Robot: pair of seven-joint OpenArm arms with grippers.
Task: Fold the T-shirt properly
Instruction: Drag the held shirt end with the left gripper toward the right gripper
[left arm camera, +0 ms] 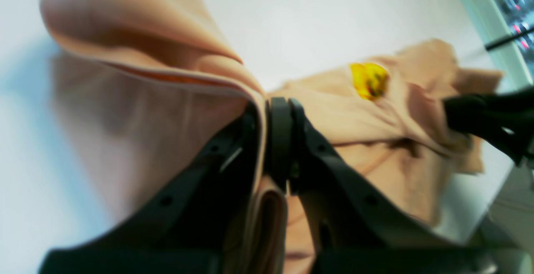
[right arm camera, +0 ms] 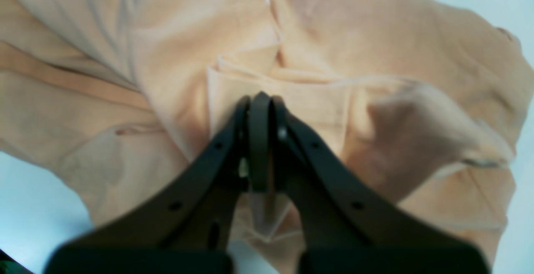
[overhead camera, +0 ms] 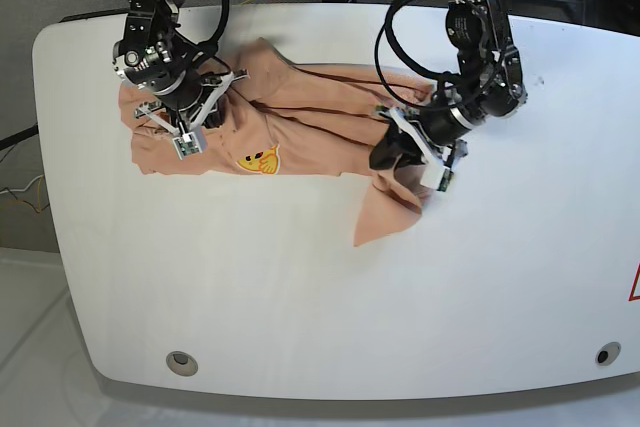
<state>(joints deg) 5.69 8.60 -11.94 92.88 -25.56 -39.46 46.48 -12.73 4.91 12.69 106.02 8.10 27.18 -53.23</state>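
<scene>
Both arms are pinching the T-shirt [overhead camera: 300, 127], which lies crumpled across the far half of the white table [overhead camera: 320, 297], long axis running left–right in the base view.

- Left gripper [left arm camera: 267, 111]: jaws nearly closed with a doubled edge of the fabric clamped between them. It sits at the shirt's right end in the base view, and a flap hangs from the grip toward the near edge of the table.
- Right gripper [right arm camera: 259, 103]: jaws pressed tight at the shirt's left end, and a thin bit of cloth shows between them lower down. Looks like a grip on a hem layer, but the wrist view is soft, so I can't tell how much fabric it has.
- Key relation: the two grips sit at opposite ends of the long axis, with the bulk of the cloth slack and bunched between them. My read is that the next move should carry the left gripper's end inward toward the right gripper to fold the shirt.
- Yellow mark [overhead camera: 262, 159]: on the near side of the body, closer to the right gripper, so the neck end is likely over there.

Material: soft peach-pink knit, matte and limp, with deep rounded folds and no crisp creases. The hem stitching shows as a thin ridge. It will drape and drag on the table – risk of dragging the pile rather than folding it.
</scene>
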